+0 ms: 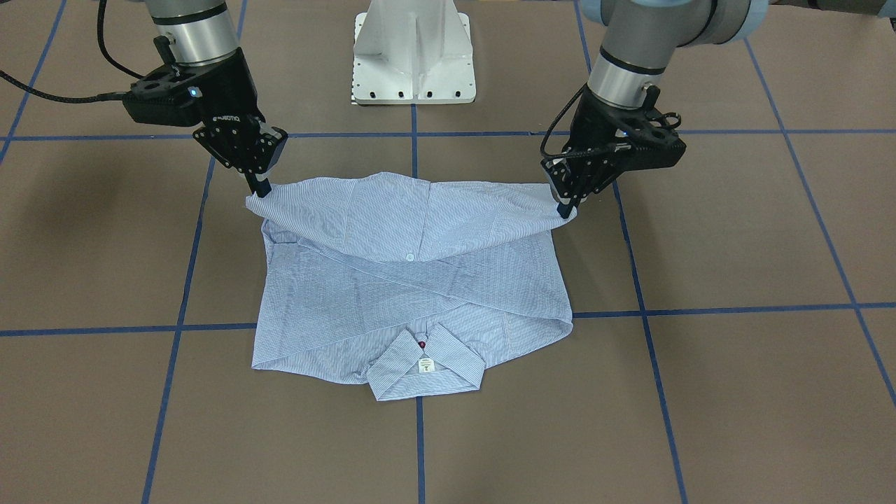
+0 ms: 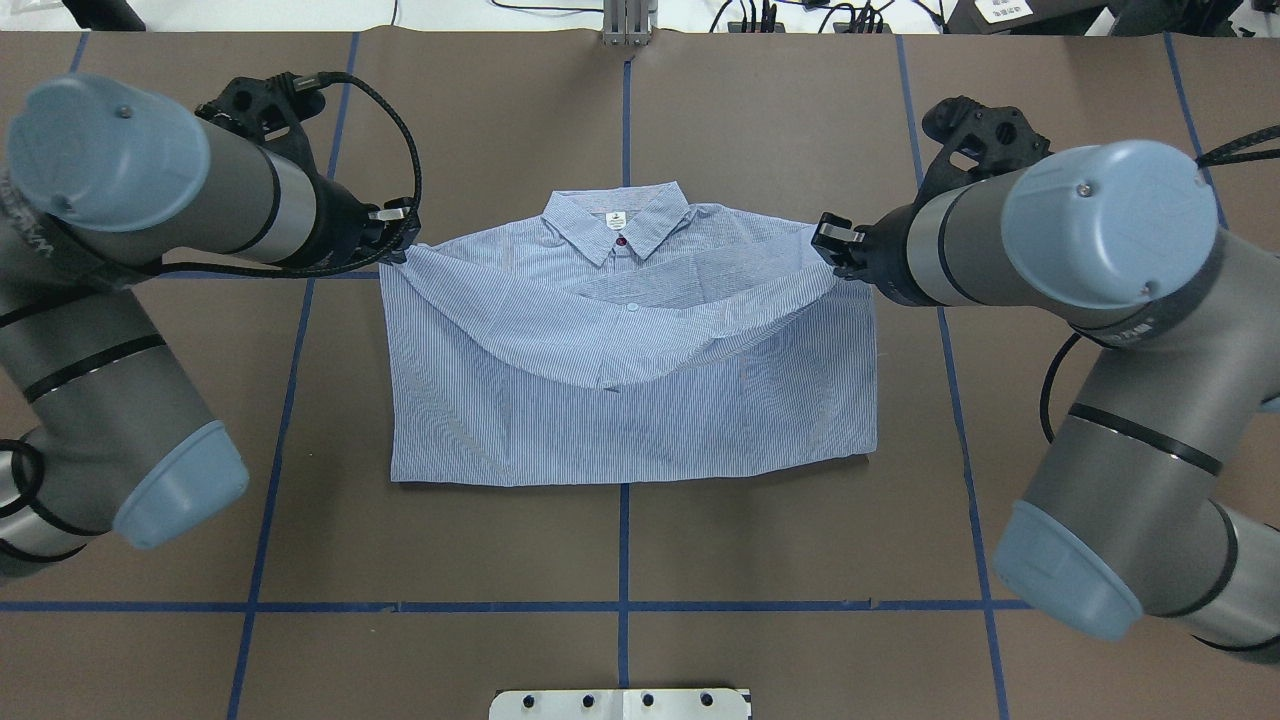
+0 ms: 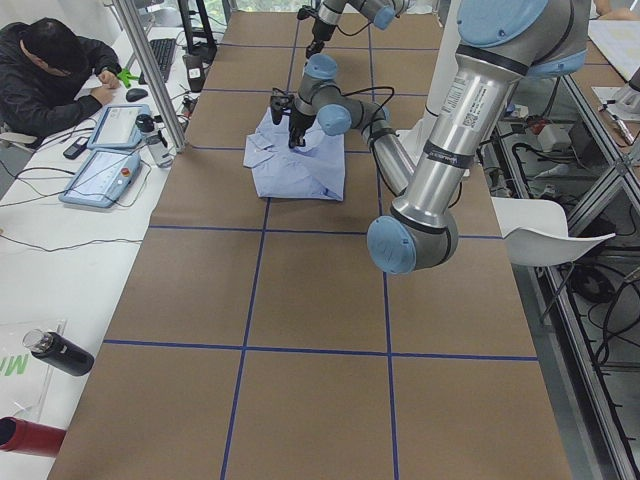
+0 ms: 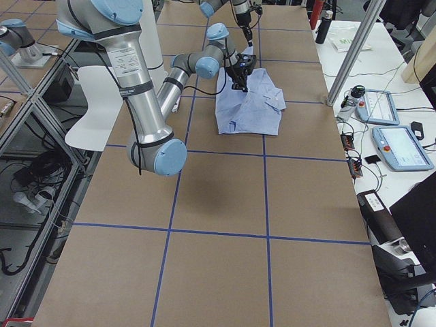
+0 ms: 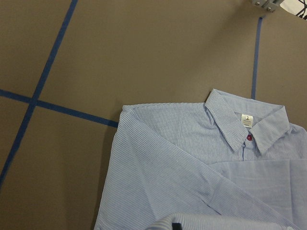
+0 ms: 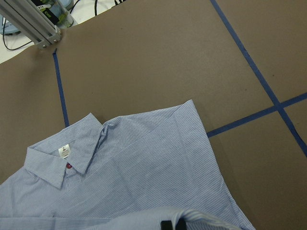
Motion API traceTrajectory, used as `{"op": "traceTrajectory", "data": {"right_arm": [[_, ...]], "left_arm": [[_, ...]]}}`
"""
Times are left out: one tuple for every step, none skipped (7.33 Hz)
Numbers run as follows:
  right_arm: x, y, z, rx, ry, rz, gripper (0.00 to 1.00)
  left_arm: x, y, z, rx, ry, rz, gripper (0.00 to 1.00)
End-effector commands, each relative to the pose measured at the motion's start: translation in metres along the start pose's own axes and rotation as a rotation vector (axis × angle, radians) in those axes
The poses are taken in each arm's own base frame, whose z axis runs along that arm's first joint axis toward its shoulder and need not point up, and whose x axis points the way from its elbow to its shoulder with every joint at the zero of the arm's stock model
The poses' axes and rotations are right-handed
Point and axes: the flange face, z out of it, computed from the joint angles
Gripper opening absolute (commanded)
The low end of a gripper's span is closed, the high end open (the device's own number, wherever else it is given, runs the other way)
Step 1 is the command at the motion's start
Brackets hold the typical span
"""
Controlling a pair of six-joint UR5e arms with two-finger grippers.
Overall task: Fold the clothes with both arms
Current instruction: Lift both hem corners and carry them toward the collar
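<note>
Light blue, finely white-striped button-up shirt (image 1: 420,301): front-up on brown paper-covered worktop (image 1: 735,392), centred over blue tape grid line (image 1: 418,448), pointed collar (image 1: 425,364) on the side away from white pedestal base (image 1: 413,63). Sleeves apparently folded in across chest, giving a neat rectangular body. Lower hem flap (image 1: 420,217) raised off the body and doubled back part-way toward collar, high at both corners, sagging in the middle.

Left black two-finger end effector (image 1: 565,207): clamped on one hem corner, fingers pointing down. Right black two-finger end effector (image 1: 260,190): clamped on the opposite hem corner, same pose. Wrist views: only a dark fingertip end and a strip of held cloth at the bottom edge, collar and shoulders beyond.

Corner grips probably chosen to keep the hem spread full width, for a straight fold line across the body. Matching heights likely meant to keep the flap square. Remainder of shirt flat on worktop, serving as anchor.

Judged step: mid bottom-to-collar fold, near its end. Next move likely: both corners carried together toward collar, lowered, released near the shoulders. Risks: slack middle landing creased, uneven travel skewing the flap, drag pulling the flat layer out of place.
</note>
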Motion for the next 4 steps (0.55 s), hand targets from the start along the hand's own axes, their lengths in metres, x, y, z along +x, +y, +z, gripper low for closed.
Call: {"op": "traceTrajectory", "data": {"right_arm": [[-0.013,-0.029,0.047,0.026,0.076,-0.045,0.00],[-0.013,-0.039,0.080,0.028,0.136,-0.064,0.00],[-0.009,-0.047,0.110,0.032,0.145,-0.088,0.00],[-0.001,-0.051,0.141,0.031,0.147,-0.104,0.00]], "left_arm": [[0.005,-0.016,0.045,0.031,-0.056,0.044,0.00],[0.010,-0.027,0.081,0.053,-0.079,0.043,0.00],[0.013,-0.035,0.110,0.059,-0.107,0.107,0.00],[0.003,-0.039,0.133,0.049,-0.125,0.180,0.00]]}}
